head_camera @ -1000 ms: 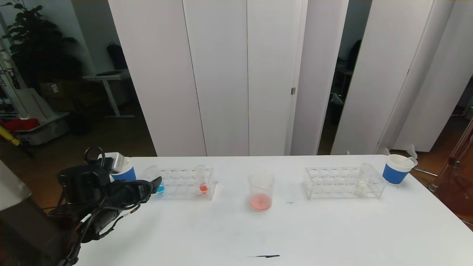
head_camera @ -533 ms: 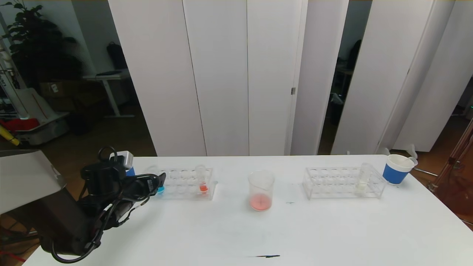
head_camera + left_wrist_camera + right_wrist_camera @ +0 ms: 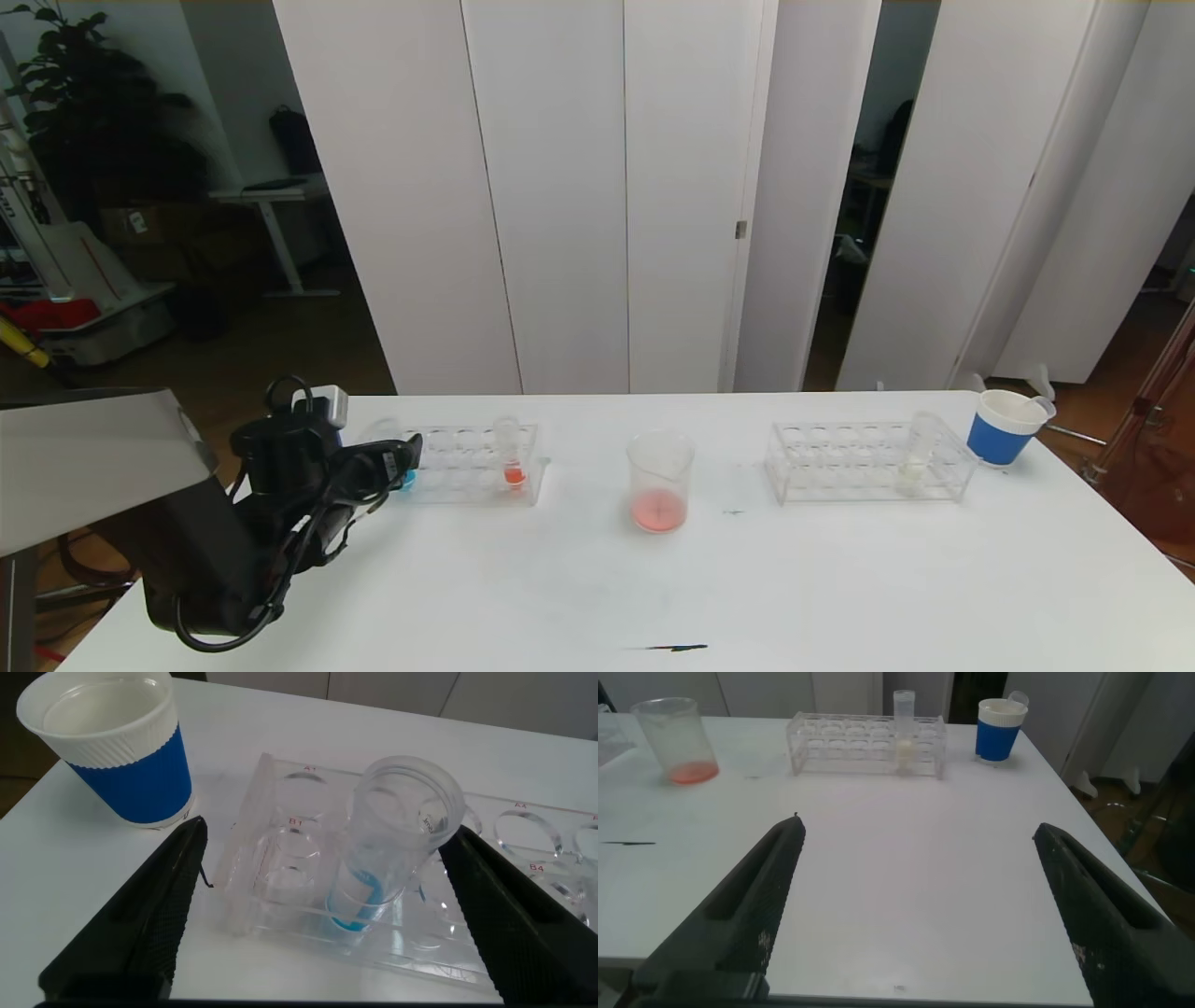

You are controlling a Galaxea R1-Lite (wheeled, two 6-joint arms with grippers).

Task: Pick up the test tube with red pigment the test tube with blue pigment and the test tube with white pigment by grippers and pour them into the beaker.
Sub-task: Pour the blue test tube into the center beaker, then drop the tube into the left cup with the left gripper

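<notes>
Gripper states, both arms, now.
Left gripper: open, fingers either side of the blue tube in its rack, holding nothing.
Right gripper: open, empty, above bare table.

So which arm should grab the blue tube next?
The left. Its open gripper already straddles the blue tube in its rack; the right gripper hangs far away.

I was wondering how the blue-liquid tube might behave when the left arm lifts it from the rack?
The blue-liquid tube looks like smooth clear glass or plastic, so probably slippery and perhaps fragile. Barely filled, likely light. Standing in the rack between the left end effector's open fingers, it should lift straight out.
</notes>
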